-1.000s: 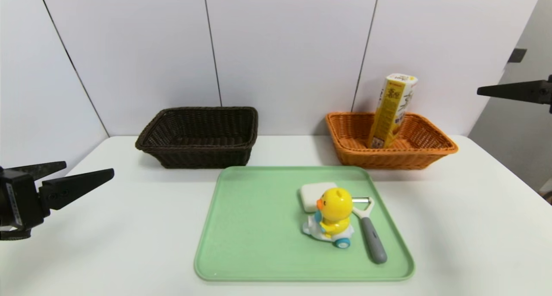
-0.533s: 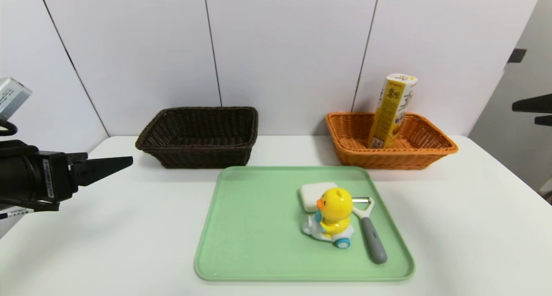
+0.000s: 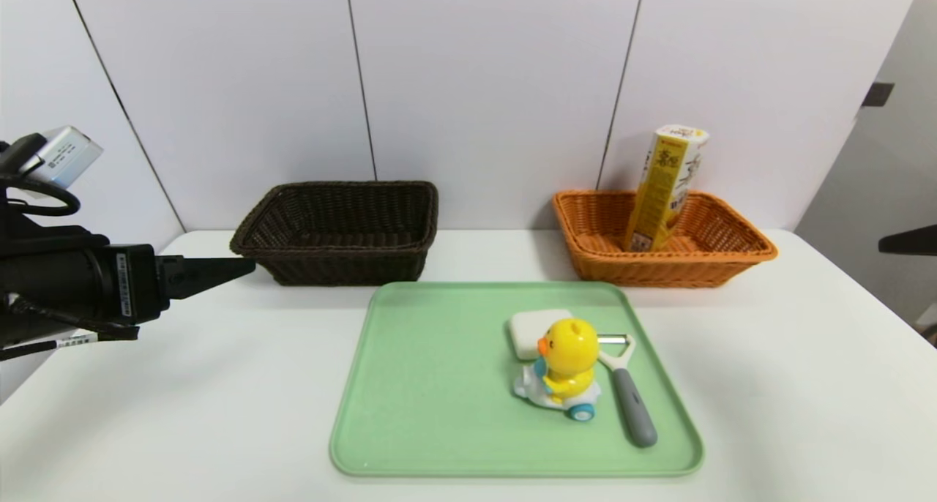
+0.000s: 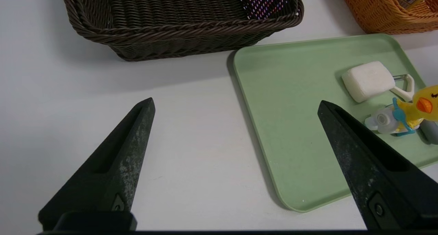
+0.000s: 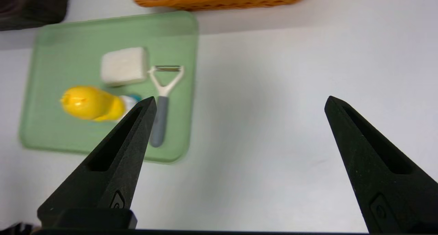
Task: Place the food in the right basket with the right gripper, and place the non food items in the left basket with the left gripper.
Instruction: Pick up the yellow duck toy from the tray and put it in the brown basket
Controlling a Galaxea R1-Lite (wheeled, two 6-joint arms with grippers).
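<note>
Non-food items on the green tray [image 3: 439, 385] are a yellow duck toy [image 3: 562, 366], a grey-handled peeler [image 3: 628, 388] and a white block [image 3: 533, 331], clustered toward the tray's right half, the block and the peeler's head close behind the duck. The peeler looks stiff and light; its long axis runs roughly front to back, blade end toward the baskets, handle toward the robot, and the handle's middle seems the surest place to pinch it, though it lies low against the tray. The duck toy stands upright on small wheels, facing the robot's left; it is probably hollow plastic, smooth and prone to roll, so a pinch across its round body seems best. What the white block is made of I cannot tell. A tall yellow carton [image 3: 665, 187] already leans in the orange basket [image 3: 732, 257], while the dark basket [image 3: 337, 260] holds nothing visible. Over the tabletop's [image 3: 805, 385] left side, well short of the tray, the left tool [image 4: 236, 104] has its jaws spread wide and empty. The right tool [image 5: 241, 101] is likewise wide apart and empty, off by the right edge.
</note>
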